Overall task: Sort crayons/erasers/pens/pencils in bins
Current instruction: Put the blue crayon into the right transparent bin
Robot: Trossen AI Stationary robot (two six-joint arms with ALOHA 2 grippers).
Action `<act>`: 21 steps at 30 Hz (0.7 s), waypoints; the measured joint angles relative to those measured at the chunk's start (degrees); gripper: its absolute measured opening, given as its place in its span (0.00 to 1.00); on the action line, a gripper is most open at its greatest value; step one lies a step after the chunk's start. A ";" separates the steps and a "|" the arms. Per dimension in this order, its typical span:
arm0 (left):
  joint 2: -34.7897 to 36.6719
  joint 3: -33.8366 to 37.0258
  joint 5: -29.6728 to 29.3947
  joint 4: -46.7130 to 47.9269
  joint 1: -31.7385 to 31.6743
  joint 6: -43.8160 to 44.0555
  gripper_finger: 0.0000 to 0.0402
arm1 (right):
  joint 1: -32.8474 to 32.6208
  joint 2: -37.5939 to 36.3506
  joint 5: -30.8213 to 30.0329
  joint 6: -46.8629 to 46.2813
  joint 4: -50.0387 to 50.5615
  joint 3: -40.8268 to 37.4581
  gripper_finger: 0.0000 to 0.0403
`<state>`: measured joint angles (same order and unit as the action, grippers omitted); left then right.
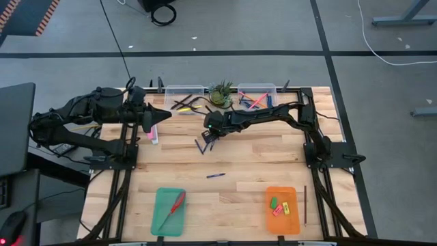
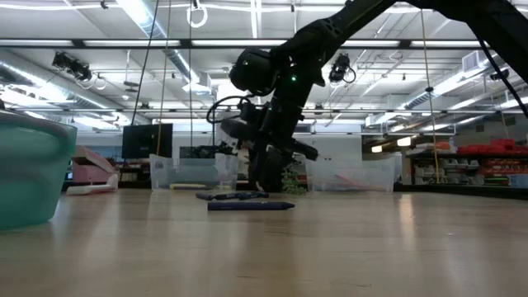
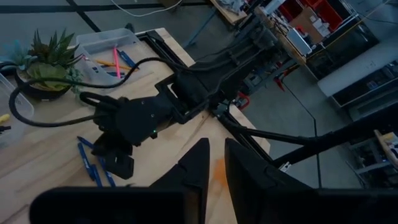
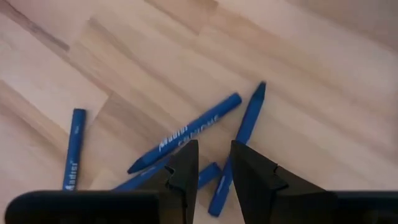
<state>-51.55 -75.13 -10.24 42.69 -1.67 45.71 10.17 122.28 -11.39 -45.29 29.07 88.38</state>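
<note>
- The big pale wooden table (image 1: 239,164) holds everything, with one dark robot arm on each side.
- The two clear plastic tubs (image 1: 183,91) sit at the far edge with a small spiky potted plant (image 1: 220,93) between them. One tub has dark and yellow pencils in it and the other has pink and blue sticks.
- The flat teal-green tray (image 1: 168,210) and the flat orange tray (image 1: 283,209) lie at the near edge. Red-handled scissors rest in the green one.
- The small chunky green, yellow and pink-red erasers (image 1: 280,206) are already in the orange tray.
- The left gripper (image 1: 162,115) waits above the table's left edge. Its two fingers are close, with a thin gap, and hold nothing.
- The right gripper (image 4: 208,163) is low over a little heap of slim blue crayons (image 4: 186,132) in the far middle of the table. Its fingers have a small gap and one crayon looks to lie in that gap, but I cannot tell if it is pinched.
- One more blue crayon (image 1: 216,175) lies alone in the middle of the table.
- I think the step now is picking up a blue crayon.
- Next it needs a firm pinch on just one crayon, a lift, and a carry to the tub with the blue sticks.
</note>
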 joint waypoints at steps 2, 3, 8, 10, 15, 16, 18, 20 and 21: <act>-0.01 0.00 0.00 -0.01 0.00 0.00 0.14 | 0.00 0.00 0.16 3.47 -0.95 0.00 0.25; -0.01 0.00 0.00 -0.01 -0.01 0.00 0.13 | 0.02 0.00 1.40 5.48 -1.88 0.00 0.25; 0.00 0.00 0.00 -0.01 0.00 0.00 0.13 | -0.54 0.00 7.43 22.47 -4.27 0.00 0.25; -0.02 0.00 0.00 -0.01 -0.02 -0.12 0.14 | -0.91 -0.21 9.53 33.77 -3.75 0.00 0.25; -0.02 0.00 0.02 0.03 -0.02 -1.44 0.15 | -2.12 -0.71 11.87 58.42 -1.90 0.00 0.25; 0.00 0.00 0.00 0.03 -0.02 -1.44 0.15 | -2.24 -0.87 11.88 61.06 -1.91 0.00 0.25; -0.01 0.00 0.00 0.07 -0.01 -1.52 0.14 | -2.29 -1.03 11.91 64.86 -2.32 0.02 0.25; 0.00 0.00 0.00 0.04 -0.02 -1.60 0.14 | -2.34 -1.01 12.11 67.01 -2.18 0.02 0.25; -0.01 0.00 0.00 0.06 -0.02 -1.60 0.13 | -2.34 -1.01 12.50 68.00 -2.10 0.02 0.25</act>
<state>-51.56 -75.13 -10.24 42.75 -1.69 44.12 7.84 121.27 1.11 22.71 26.96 88.40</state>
